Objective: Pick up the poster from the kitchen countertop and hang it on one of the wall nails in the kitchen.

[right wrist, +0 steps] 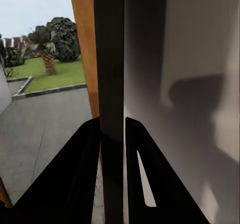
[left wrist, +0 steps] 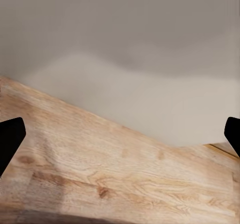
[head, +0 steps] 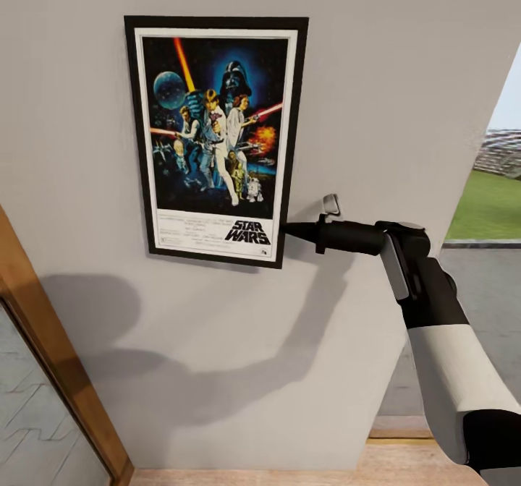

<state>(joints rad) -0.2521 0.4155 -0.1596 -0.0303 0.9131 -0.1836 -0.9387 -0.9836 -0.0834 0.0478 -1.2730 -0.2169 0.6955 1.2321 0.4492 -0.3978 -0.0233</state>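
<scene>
"STAR WARS" poster (head: pixel 217 139), apparently in fingers (right wrist: pixel 85 169)

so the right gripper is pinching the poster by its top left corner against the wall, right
Not quite. The right gripper is pinching the poster against the wall, but at its lower right corner, by the edge beside the STAR WARS strip, not the top left. The head view shows it.

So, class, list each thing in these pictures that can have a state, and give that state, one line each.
poster: upright against the wall, slightly tilted, gripped at its lower right edge.
right gripper: shut on the poster's frame edge.
left gripper: open, holding nothing, over the wooden floor.
</scene>
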